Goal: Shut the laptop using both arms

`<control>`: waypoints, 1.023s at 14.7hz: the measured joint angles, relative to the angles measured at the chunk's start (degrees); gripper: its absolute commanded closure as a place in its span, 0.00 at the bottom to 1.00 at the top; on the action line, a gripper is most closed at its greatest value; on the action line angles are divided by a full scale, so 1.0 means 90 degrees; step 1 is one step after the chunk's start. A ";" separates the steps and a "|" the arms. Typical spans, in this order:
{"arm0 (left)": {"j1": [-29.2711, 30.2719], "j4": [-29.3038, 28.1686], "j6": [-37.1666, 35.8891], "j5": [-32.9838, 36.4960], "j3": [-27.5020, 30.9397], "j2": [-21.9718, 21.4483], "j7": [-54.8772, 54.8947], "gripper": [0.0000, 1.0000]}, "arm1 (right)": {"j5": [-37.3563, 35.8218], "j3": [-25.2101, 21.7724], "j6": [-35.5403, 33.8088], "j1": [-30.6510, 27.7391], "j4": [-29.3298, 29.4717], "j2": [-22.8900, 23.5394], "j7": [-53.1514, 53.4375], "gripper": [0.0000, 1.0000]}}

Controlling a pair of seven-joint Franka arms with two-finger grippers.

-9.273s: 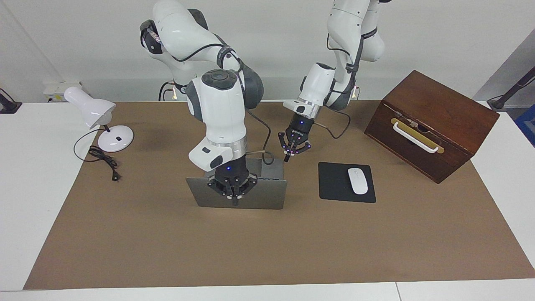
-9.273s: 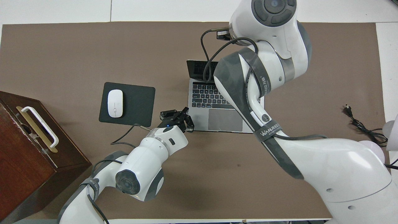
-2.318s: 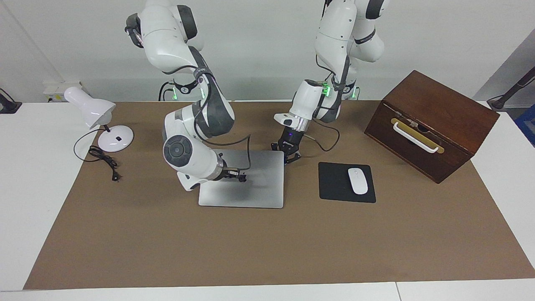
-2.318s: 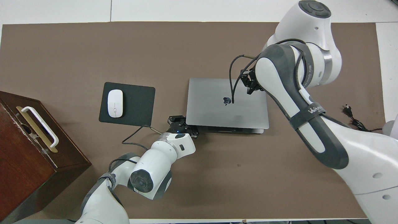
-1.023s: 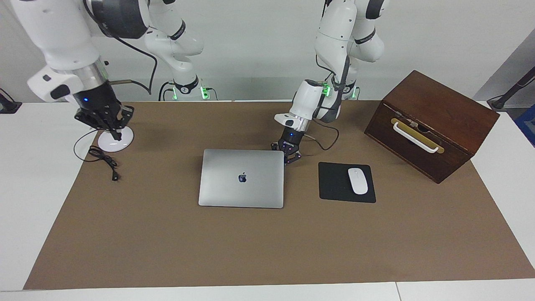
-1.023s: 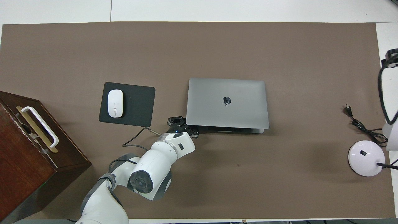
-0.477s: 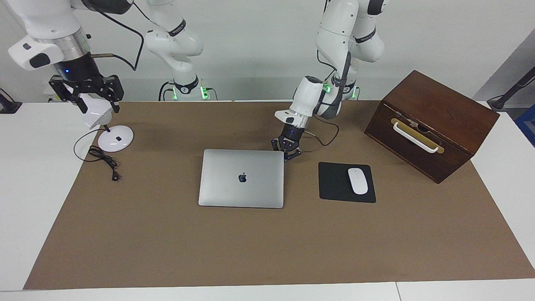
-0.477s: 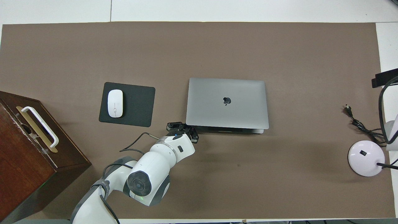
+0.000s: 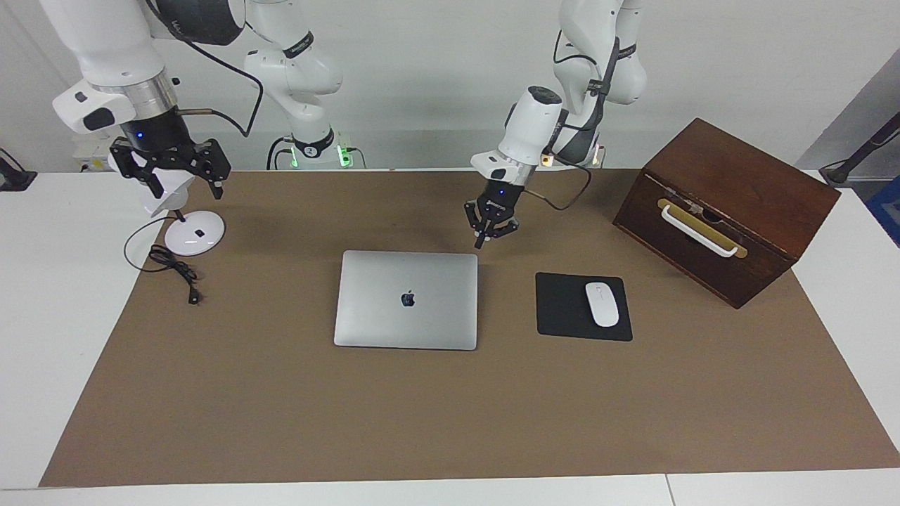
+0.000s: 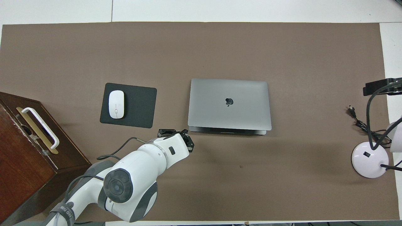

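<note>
Laptop point(image 9: 406, 299): lid that stood open nine seconds back now lies flat and shut, logo up.
Right gripper point(image 9: 174, 176): off the lid it was pressing, now raised over the desk lamp point(image 9: 188, 235) at its own end, fingers spread wide where a second ago they were nearly closed.
Left gripper point(image 9: 490, 228): lifts off the laptop's corner nearer the robots, hangs clear above it, fingertips together.

Our left gripper point(image 9: 484, 242) hangs raised with fingertips together; our right gripper point(image 9: 184, 181) hangs high, fingers spread.
</note>
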 measured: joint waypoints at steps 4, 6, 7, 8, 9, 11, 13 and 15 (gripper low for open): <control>0.0275 0.0102 -0.1717 0.0000 0.0036 -0.0766 -0.0011 1.00 | 0.0128 -0.0008 0.0009 -0.0010 -0.0081 -0.0068 0.0183 0.00; 0.0592 0.0360 -0.2916 0.0000 0.0054 -0.1222 -0.0011 1.00 | 0.0130 -0.0013 0.0018 -0.0017 -0.0086 -0.0069 0.0186 0.00; 0.0761 0.0514 -0.3434 0.0000 0.0063 -0.1409 -0.0010 1.00 | 0.0130 -0.0014 0.0030 -0.0017 -0.0086 -0.0069 0.0186 0.00; 0.0919 0.0663 -0.3869 0.0000 0.0071 -0.1550 -0.0008 1.00 | 0.0130 -0.0014 0.0046 -0.0017 -0.0086 -0.0069 0.0186 0.00; 0.1056 0.0805 -0.4234 0.0001 0.0080 -0.1645 -0.0007 1.00 | 0.0130 -0.0014 0.0068 -0.0017 -0.0086 -0.0069 0.0186 0.00; 0.1315 0.1126 -0.4877 0.0019 0.0088 -0.1726 -0.0004 1.00 | 0.0130 -0.0014 0.0092 -0.0017 -0.0086 -0.0069 0.0186 0.00; 0.1578 0.1510 -0.5497 0.0184 0.0092 -0.1729 0.0010 1.00 | 0.0131 -0.0014 0.0097 -0.0017 -0.0086 -0.0069 0.0190 0.00; 0.1810 0.1863 -0.5987 0.0440 0.0092 -0.1729 0.0030 1.00 | 0.0131 -0.0015 0.0099 -0.0017 -0.0086 -0.0070 0.0198 0.00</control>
